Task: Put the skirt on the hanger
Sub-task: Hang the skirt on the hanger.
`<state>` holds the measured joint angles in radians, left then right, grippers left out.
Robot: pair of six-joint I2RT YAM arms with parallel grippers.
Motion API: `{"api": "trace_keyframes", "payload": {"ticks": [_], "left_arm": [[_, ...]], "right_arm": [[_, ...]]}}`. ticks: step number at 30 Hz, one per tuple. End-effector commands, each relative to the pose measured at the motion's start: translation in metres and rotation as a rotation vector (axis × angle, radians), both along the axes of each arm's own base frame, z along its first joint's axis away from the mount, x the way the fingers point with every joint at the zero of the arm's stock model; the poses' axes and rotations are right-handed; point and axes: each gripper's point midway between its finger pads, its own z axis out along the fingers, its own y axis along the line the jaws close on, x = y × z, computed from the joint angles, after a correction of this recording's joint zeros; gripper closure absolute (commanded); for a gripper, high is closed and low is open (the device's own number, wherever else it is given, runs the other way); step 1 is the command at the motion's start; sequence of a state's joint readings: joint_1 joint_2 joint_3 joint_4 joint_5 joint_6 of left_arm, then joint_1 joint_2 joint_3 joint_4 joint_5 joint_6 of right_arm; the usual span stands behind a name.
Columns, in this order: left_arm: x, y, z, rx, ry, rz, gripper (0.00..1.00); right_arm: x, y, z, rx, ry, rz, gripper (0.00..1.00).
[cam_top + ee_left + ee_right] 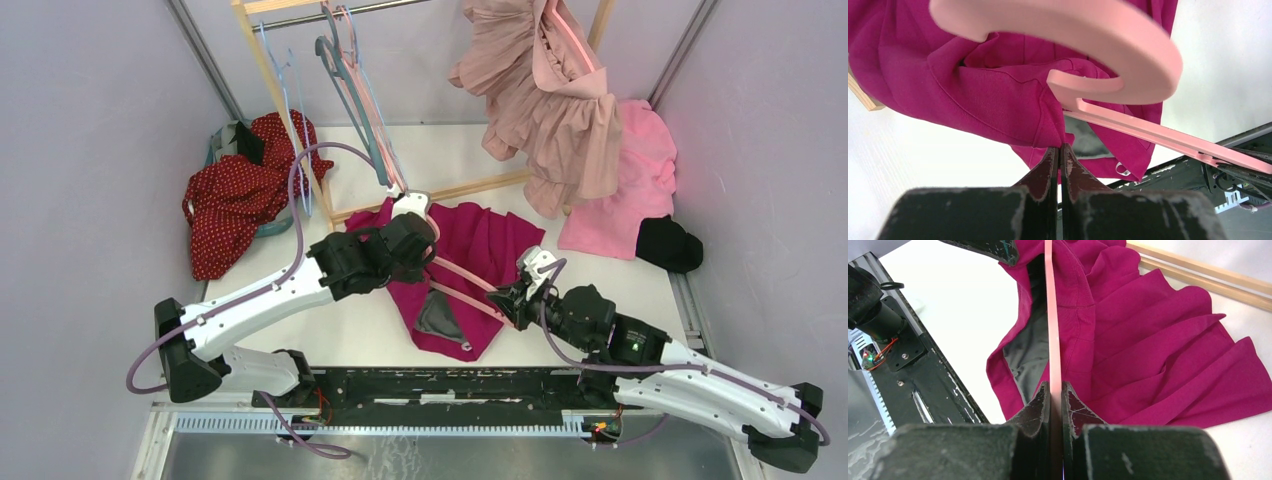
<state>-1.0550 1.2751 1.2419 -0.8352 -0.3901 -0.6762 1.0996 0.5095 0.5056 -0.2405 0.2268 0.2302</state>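
Observation:
A magenta pleated skirt [485,240] lies mid-table, its grey lining showing at the waist opening. A pink hanger [470,285] lies across the waist end. My left gripper [425,245] is shut on a fold of the skirt's waistband; in the left wrist view its tips [1060,147] pinch the magenta cloth [973,95] just under the hanger's hook [1128,55]. My right gripper [515,295] is shut on the hanger's bar; in the right wrist view the pink bar [1051,315] runs straight out between the closed jaws [1056,385], with the skirt [1158,340] spread to its right.
A wooden rack [270,90] at the back carries several pale hangers [350,80] and a dusty-pink dress [550,100]. Its base bar [470,187] lies just behind the skirt. A red dotted garment [235,195] sits left; a pink garment [630,190] and a black item [668,243] right.

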Motion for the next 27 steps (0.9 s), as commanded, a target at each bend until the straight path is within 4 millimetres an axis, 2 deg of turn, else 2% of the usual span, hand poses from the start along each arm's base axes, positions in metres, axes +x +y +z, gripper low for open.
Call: {"api": "trace_keyframes", "payload": {"ticks": [1, 7, 9, 15, 22, 27], "left_arm": [[0.009, -0.014, 0.041, -0.101, -0.09, -0.019, 0.97], [0.015, 0.01, 0.049, -0.102, -0.126, 0.042, 0.97], [0.015, 0.007, 0.054, -0.115, -0.131, 0.03, 0.97], [0.018, -0.016, 0.079, -0.166, -0.146, -0.05, 0.97], [0.028, -0.013, 0.102, -0.159, -0.199, -0.032, 0.97], [0.029, -0.024, 0.117, -0.19, -0.207, -0.06, 0.97]], "right_arm": [[0.003, 0.016, 0.056, 0.191, -0.132, 0.036, 0.98], [-0.006, 0.012, 0.083, 0.176, -0.163, 0.086, 0.98], [-0.007, 0.011, 0.09, 0.17, -0.177, 0.091, 0.98], [-0.006, 0.009, 0.103, 0.183, -0.217, 0.092, 0.98], [-0.014, 0.008, 0.125, 0.206, -0.24, 0.13, 0.98], [-0.012, 0.008, 0.13, 0.217, -0.264, 0.127, 0.98]]}}
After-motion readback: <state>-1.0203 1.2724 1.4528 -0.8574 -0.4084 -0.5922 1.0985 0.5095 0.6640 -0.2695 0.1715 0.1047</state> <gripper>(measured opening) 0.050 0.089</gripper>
